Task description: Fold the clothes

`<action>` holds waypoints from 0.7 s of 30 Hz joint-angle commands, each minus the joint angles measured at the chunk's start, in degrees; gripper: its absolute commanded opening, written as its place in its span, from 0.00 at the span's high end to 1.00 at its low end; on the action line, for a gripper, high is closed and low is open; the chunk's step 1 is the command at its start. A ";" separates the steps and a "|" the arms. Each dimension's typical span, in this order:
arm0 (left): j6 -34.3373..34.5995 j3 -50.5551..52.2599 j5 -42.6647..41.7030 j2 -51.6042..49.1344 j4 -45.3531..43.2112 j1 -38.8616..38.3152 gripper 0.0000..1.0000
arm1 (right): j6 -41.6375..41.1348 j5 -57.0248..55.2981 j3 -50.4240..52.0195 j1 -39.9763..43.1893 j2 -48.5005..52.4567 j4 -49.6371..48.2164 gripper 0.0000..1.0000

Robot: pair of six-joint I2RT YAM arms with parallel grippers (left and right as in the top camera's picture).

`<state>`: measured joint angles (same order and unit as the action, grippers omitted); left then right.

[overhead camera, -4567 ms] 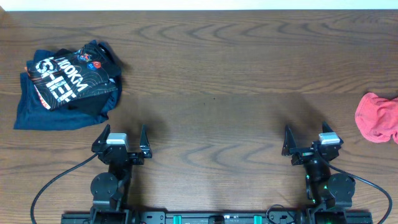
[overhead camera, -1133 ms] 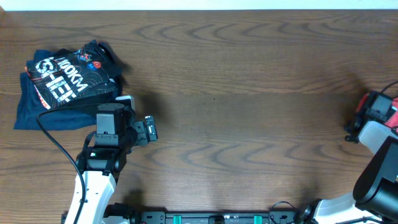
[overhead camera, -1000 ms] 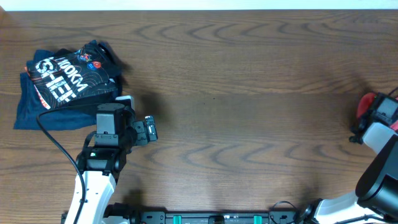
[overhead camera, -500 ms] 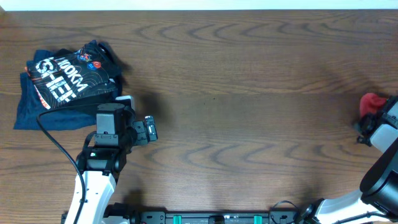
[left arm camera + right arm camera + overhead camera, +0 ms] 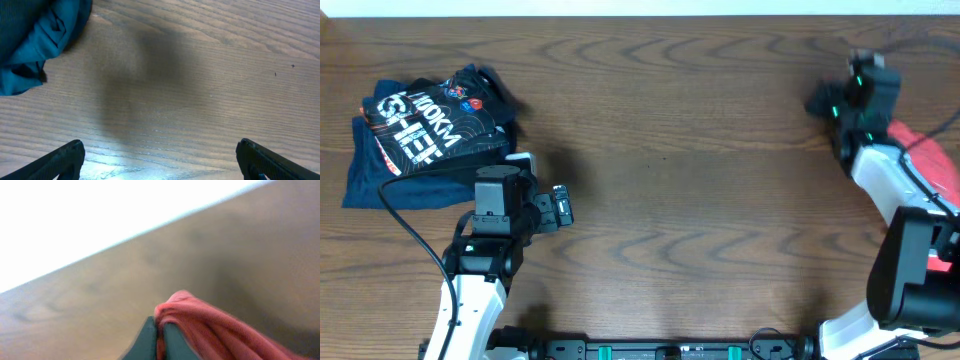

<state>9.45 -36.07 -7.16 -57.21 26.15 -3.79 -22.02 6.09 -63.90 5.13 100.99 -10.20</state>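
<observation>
The clothes, a coral-red shirt point(image 5: 926, 152), sit bunched at the right edge of the table, partly hidden under my right arm. My right gripper point(image 5: 822, 103) is raised over the far right of the table. In the right wrist view it point(image 5: 160, 332) is shut on a fold of the coral-red shirt point(image 5: 210, 327), which trails away to the lower right. My left gripper point(image 5: 560, 208) hangs well above bare wood just right of the dark garments. It stands open in the left wrist view point(image 5: 162, 167), with nothing between its fingertips point(image 5: 65, 159).
A pile of navy and black garments with white lettering point(image 5: 425, 135) lies at the far left; its blue edge point(image 5: 40, 40) shows in the left wrist view. The table's far edge point(image 5: 640, 14) runs along the top. A cable point(image 5: 415, 240) trails behind the left arm.
My right gripper has shut on the coral-red shirt and swung toward the far side of the table, pulling fabric with it. The left arm has turned and come down a little.
</observation>
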 commanded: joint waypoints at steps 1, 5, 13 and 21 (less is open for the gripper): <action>0.76 -1.01 -0.15 -0.02 -0.11 0.24 0.02 | -2.69 -7.41 -4.96 -2.80 -1.88 0.59 0.74; 0.76 -1.01 -0.15 -0.02 -0.09 0.24 0.02 | 2.51 -7.61 -7.34 -2.75 -2.08 5.79 0.11; 0.76 -1.01 -0.26 -0.02 -0.07 0.24 0.02 | 9.25 -16.31 -7.39 1.20 -4.52 35.65 0.01; 0.79 -1.01 -1.42 -0.02 -0.04 0.24 0.02 | 11.61 -16.79 -7.34 6.60 -4.66 59.36 0.11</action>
<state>9.45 -36.10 -7.79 -57.23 26.00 -3.79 -12.40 -9.50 -70.98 10.39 98.17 44.93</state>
